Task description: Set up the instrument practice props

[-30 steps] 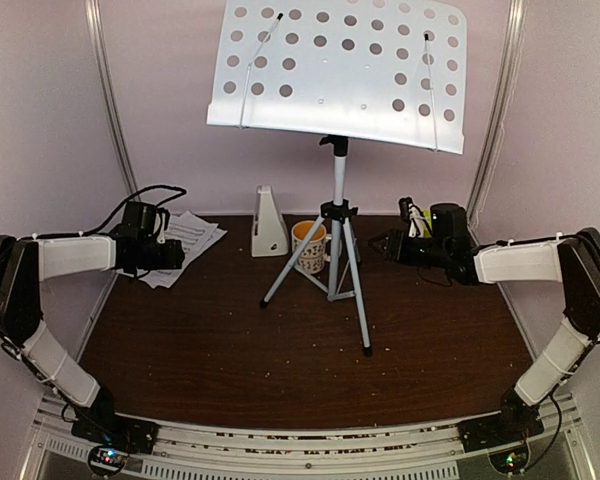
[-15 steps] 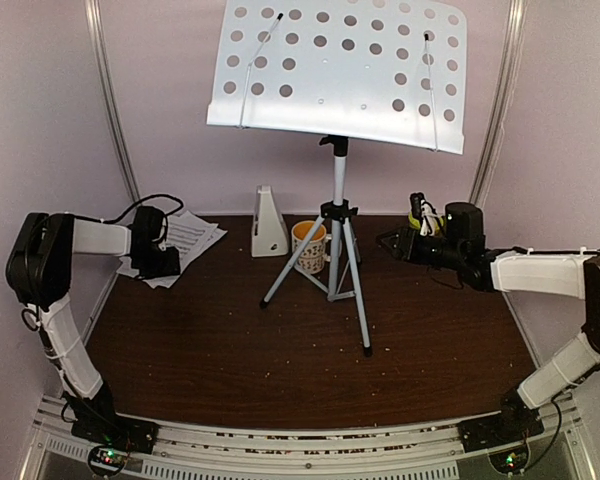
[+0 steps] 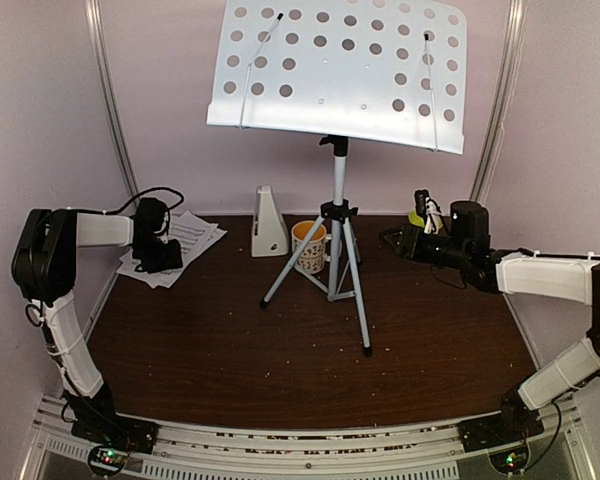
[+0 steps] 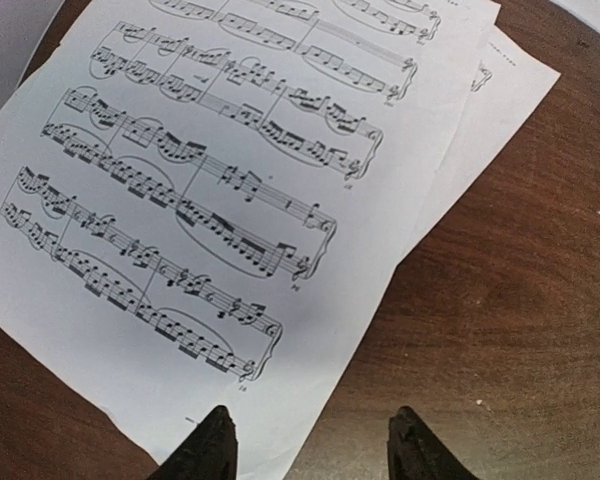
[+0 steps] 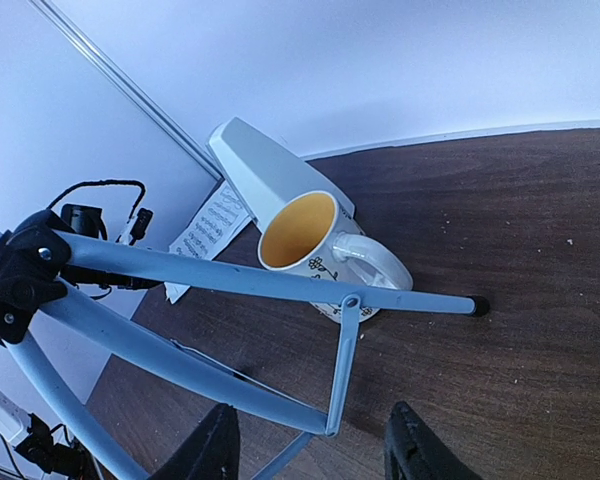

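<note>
Moved since earlier: left claw has dropped a little and turned slightly, still over the paper; right gripper has risen a little, in about the same spot.
Music stand (image 3: pixel 340 75): one; pale metal desk with round holes, two thin wire page holders, tilted face toward the camera.
Tripod (image 3: pixel 334 262): one; grey, legs spread, standing mid-back of the brown table (image 3: pixel 280 350).
Sheet-music pages (image 4: pixel 230 180): two; white, printed staves, overlapping, the top one skewed over the lower; flat at the far left of the table, well apart from the stand.
Metronome (image 3: pixel 268 224): one; small white pyramid, upright, just left of the mug.
Mug (image 5: pixel 315 240): one; patterned, orange inside, by the tripod legs.
Left gripper (image 4: pixel 313 440): fingers spread, poised over the near corner of the top page; contact cannot be told.
Right gripper (image 5: pixel 310 445): fingers spread, nothing between them, pointing toward the tripod and mug.
</note>
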Controlling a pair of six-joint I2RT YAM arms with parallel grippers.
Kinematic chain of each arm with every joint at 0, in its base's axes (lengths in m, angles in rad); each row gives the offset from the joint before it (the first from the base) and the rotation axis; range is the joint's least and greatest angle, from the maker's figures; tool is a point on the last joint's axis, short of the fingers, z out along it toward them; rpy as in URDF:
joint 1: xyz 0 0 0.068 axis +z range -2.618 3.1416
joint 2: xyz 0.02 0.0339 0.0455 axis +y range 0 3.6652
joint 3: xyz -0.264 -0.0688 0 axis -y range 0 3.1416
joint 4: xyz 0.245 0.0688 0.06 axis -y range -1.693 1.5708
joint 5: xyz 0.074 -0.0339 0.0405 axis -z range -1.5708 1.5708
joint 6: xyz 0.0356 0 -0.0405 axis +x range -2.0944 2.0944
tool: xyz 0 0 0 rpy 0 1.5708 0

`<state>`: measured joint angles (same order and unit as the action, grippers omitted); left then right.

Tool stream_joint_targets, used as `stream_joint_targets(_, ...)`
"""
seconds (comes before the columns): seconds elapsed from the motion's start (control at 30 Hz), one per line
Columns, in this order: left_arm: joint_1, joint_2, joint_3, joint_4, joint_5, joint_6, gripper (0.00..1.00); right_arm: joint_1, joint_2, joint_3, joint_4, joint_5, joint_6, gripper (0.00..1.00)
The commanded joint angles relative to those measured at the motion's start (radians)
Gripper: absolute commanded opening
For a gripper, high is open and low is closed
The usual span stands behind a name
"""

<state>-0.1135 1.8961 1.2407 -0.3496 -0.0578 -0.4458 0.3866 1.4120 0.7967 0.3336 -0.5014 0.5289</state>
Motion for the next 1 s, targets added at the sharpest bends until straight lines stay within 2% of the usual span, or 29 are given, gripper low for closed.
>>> stream_joint_targets(0.0, 0.009, -0.001, 0.1, -0.12, -0.16, 0.033, 0.53, 0.003, -0.021, -0.01, 0.019, -0.007, 0.008, 0.5)
stream_joint_targets(0.2, 0.013, 0.175, 0.415, -0.402, -0.425, 0.174, 0.53, 0.003, -0.015, -0.011, 0.044, -0.018, 0.021, 0.5)
stream_joint_targets(0.27, 0.013, 0.243, 0.508, -0.459, -0.451, 0.219, 0.52, 0.003, -0.018, -0.011, 0.045, -0.019, 0.022, 0.5)
stream_joint_targets(0.4, 0.013, 0.308, 0.595, -0.499, -0.472, 0.277, 0.52, 0.003, -0.03, -0.015, 0.041, -0.019, 0.019, 0.5)
stream_joint_targets(0.57, 0.011, 0.355, 0.659, -0.544, -0.449, 0.346, 0.53, 0.002, -0.043, -0.023, 0.037, -0.015, 0.013, 0.51)
stream_joint_targets(0.97, -0.062, 0.329, 0.589, -0.626, -0.43, 0.379, 0.52, -0.002, -0.05, -0.023, 0.055, -0.01, 0.027, 0.52)
